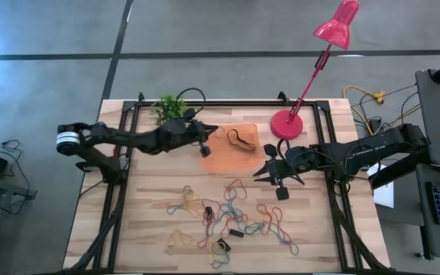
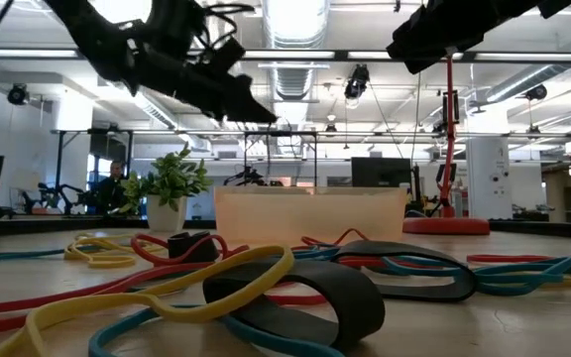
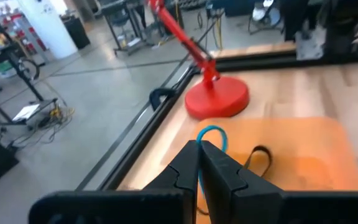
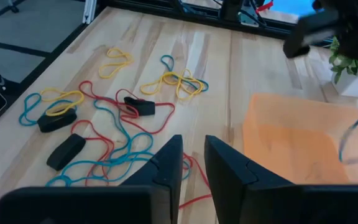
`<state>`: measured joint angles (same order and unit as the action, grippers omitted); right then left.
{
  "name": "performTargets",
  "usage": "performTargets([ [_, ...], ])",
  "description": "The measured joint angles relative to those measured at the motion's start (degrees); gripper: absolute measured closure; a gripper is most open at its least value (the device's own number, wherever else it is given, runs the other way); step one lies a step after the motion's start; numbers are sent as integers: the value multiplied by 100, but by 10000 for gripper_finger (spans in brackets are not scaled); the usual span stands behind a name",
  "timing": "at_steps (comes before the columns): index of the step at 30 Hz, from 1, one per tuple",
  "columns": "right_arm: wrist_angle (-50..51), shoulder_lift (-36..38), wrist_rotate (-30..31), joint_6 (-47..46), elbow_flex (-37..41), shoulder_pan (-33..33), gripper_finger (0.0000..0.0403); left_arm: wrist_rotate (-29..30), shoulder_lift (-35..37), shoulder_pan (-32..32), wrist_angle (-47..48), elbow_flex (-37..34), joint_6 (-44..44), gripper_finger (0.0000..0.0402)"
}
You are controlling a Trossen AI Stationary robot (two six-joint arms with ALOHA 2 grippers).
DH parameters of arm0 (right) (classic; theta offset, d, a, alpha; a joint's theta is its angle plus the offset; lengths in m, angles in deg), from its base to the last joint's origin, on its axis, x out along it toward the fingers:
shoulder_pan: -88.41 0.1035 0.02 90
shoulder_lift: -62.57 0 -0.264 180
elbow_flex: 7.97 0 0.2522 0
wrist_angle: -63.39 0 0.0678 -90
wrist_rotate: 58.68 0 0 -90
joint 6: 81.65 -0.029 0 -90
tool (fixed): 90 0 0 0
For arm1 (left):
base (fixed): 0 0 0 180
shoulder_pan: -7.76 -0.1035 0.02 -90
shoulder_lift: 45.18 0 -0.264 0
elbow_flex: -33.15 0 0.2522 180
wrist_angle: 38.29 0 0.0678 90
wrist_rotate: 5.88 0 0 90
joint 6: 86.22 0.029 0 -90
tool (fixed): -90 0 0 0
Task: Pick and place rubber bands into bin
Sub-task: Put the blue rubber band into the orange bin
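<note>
Left gripper (image 1: 205,136) hangs over the far-left corner of the bin (image 1: 221,159), its fingers pinched together on a thin blue rubber band (image 3: 211,138) that loops out past the tips above the orange tray. Inside the bin lies one dark band (image 1: 241,140), apart from the blue one. Right gripper (image 1: 270,171) waits just beside the bin's right edge, over bare wood, its two fingers standing a narrow gap apart with nothing between them.

Most of the rubber bands (image 1: 224,218) are still scattered on the table (image 1: 151,183) in front of the bin: red, blue, yellow and black loops tangled over one another, with a few yellow ones off to the left and wide black ones among them. In the low view these loops crowd the foreground and hide the lower part of the tray.

Behind the bin, a red lamp base (image 1: 286,124) sits close to its far-right corner, its arm slanting up to the pink shade (image 1: 336,24). A small potted plant (image 1: 171,107) stands at the table's back edge, just behind the left arm.
</note>
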<state>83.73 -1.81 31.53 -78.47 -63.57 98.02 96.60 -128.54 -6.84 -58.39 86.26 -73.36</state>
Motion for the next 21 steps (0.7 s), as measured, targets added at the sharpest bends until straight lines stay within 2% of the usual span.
performTargets([
  [8,-2,0,0,-18,35,0,349,-20,-285,-199,56,-6,-2,401],
  [16,-5,0,0,-21,39,1,349,-5,-284,-394,680,-18,-352,401],
  [21,-16,0,0,-86,39,0,349,-12,-277,-410,898,-20,-355,372],
])
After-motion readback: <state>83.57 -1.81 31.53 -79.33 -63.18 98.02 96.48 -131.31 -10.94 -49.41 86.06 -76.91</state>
